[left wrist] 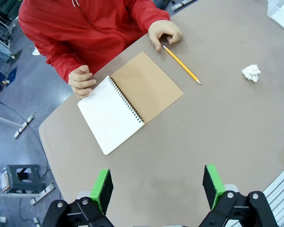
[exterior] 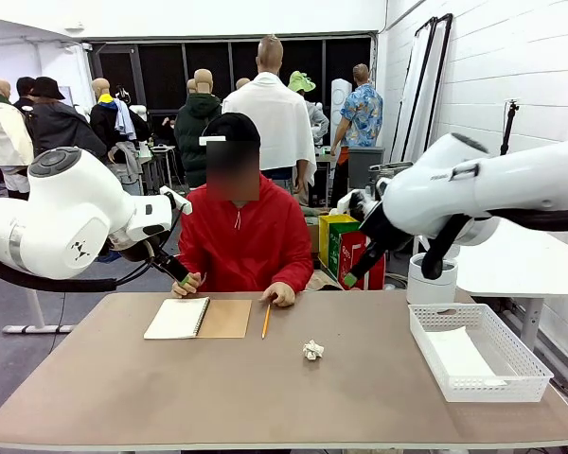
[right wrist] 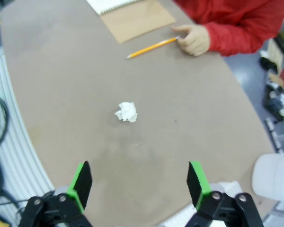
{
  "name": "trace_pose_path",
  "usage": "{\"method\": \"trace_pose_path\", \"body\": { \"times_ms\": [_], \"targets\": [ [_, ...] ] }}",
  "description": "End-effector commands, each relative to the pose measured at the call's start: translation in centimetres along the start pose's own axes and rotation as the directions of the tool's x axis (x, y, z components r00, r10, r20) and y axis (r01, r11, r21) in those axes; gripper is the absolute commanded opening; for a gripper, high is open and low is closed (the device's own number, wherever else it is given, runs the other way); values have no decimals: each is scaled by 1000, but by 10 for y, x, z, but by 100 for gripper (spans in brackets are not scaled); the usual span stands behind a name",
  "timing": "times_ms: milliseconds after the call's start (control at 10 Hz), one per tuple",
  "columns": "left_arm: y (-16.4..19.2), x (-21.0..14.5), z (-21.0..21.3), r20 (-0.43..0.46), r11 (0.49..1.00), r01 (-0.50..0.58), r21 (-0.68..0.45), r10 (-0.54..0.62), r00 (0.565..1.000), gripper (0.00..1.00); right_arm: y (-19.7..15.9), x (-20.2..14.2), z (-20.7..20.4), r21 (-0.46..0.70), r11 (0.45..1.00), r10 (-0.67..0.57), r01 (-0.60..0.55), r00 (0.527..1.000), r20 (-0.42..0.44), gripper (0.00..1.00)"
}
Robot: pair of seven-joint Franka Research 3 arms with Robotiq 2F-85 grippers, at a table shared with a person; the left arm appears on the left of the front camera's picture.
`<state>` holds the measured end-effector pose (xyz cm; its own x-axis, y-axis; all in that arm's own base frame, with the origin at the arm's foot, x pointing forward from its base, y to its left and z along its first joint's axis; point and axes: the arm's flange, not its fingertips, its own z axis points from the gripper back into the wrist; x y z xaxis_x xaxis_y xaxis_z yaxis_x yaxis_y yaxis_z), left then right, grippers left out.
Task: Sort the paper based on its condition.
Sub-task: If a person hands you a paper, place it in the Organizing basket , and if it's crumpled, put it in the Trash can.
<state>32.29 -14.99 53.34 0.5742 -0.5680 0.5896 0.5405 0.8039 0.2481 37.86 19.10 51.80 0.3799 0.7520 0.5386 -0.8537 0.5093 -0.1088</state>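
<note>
A crumpled ball of white paper (exterior: 312,350) lies on the brown table, right of centre. It appears far off in the left wrist view (left wrist: 251,72) and ahead of the fingers in the right wrist view (right wrist: 126,112). A flat white sheet (exterior: 459,355) rests inside the white mesh basket (exterior: 497,388). My left gripper (exterior: 187,280) hangs open above the table's far left edge, over the notebook side (left wrist: 157,187). Above the far right edge my right gripper (exterior: 348,279) is open and holds nothing (right wrist: 138,182).
An open spiral notebook (exterior: 178,318) with a brown cover and a yellow pencil (exterior: 265,321) lie in front of a seated person in red. Both of the person's hands (exterior: 282,294) rest at the far edge. A white bin (exterior: 431,284) stands beyond the table's right end.
</note>
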Motion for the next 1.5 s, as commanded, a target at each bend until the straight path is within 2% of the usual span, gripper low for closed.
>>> {"method": "trace_pose_path", "body": {
  "times_ms": [0, 300, 600, 700, 800, 1200, 1400],
  "targets": [
    [0, 0, 1, 1, 1000, 1, 1, -1, 1000, 100, -1, 19, -30, -18, 997, 69, -70, 996, -62, 100],
    [0, 0, 1, 1, 1000, 1, 1, -1, 1000, 100, 10, 30, -78, -9, 985, 169, -173, 974, -153, 100],
    [0, 0, 1, 1, 1000, 1, 1, -1, 1000, 100, 18, 31, -101, 4, 983, 181, -184, 961, -211, 100],
    [0, 0, 1, 1, 1000, 1, 1, -1, 1000, 100, 20, 31, -95, -14, 985, 163, -170, 962, -217, 100],
    [0, 0, 1, 1, 1000, 1, 1, -1, 1000, 100, 19, 26, -102, 36, 981, 193, -190, 962, -195, 100],
    [0, 0, 1, 1, 1000, 1, 1, -1, 1000, 100, 19, 26, -102, 36, 981, 193, -190, 962, -195, 100],
    [0, 0, 1, 1, 1000, 1, 1, -1, 1000, 100, 18, 28, -117, 66, 976, 218, -208, 949, -226, 100]
  ]
}}
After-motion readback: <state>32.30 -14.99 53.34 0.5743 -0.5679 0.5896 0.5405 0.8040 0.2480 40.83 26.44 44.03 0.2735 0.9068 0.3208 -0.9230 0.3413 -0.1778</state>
